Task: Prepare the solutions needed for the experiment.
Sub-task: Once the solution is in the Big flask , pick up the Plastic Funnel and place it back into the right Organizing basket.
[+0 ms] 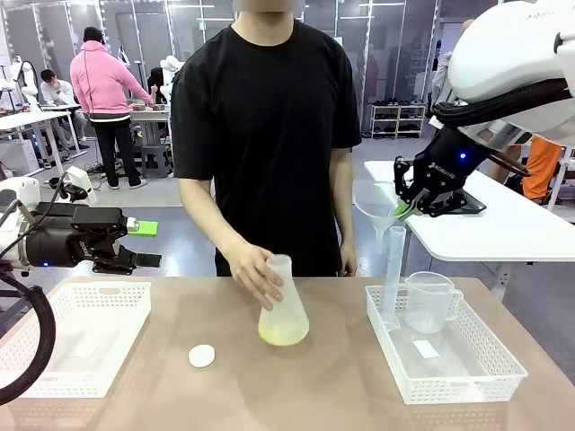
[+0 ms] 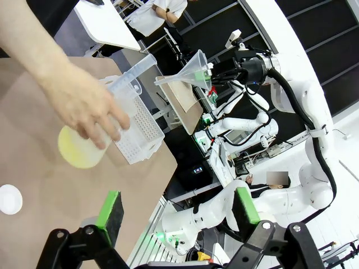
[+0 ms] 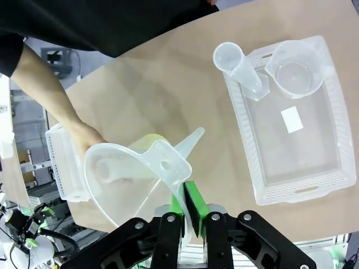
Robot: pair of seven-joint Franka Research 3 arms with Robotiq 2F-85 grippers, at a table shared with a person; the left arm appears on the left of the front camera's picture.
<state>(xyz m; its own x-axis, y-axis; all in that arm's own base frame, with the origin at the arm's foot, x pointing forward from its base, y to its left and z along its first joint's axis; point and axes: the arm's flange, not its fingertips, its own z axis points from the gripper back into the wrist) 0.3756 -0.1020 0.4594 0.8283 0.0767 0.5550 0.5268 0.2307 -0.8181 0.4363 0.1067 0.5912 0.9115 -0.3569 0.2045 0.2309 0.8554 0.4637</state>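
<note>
A frosted conical flask (image 1: 284, 312) stands mid-table with the pale yellow-green solution tinting its base. A person's hand (image 1: 254, 272) grips its neck. High at the right, my right gripper (image 1: 409, 209) is shut on the tab of a clear funnel (image 1: 376, 204). In the right wrist view the funnel (image 3: 126, 182) hangs over the flask (image 3: 150, 140), pinched between the green pads (image 3: 193, 204). My left gripper (image 1: 144, 242) is open above the left basket, holding nothing. The left wrist view shows its pads (image 2: 110, 209) spread wide and the flask (image 2: 78, 150) under the hand.
A white basket (image 1: 490, 355) at the right holds a measuring cylinder (image 1: 393, 265) and a clear handled jug (image 1: 429, 302). Another white basket (image 1: 81, 346) sits at the left. A small white disc (image 1: 202, 356) lies near the flask. The person stands at the far edge.
</note>
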